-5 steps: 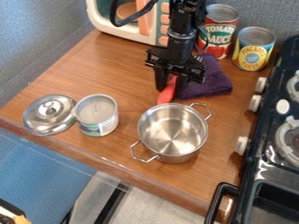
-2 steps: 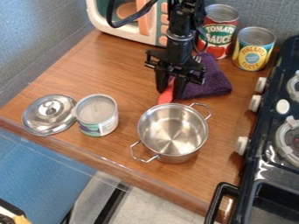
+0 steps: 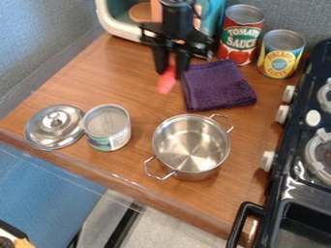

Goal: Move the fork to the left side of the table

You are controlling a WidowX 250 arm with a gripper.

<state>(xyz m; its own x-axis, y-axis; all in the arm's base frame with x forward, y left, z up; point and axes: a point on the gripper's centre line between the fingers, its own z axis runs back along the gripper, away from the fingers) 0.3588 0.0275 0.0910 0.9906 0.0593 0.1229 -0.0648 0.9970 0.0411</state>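
Both fork [image 3: 167,83] and claw [image 3: 171,72] have moved left and far — the claw is closed on the fork, which points near, slightly left.

On table [image 3: 77,89], just below centre: pot [image 3: 191,147] | above pot: towel [image 3: 218,87] | left: lid [image 3: 55,127] beside can [image 3: 107,125] | upper right: two cans [image 3: 280,54] | right edge: stove [image 3: 292,179]

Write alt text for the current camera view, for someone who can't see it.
Black gripper holding the red-handled fork over a wooden counter, beside a purple cloth. Nearer the camera are a metal lid, a can and a steel pot; behind, a red can, a yellow can and a toy oven; at right, a stove.
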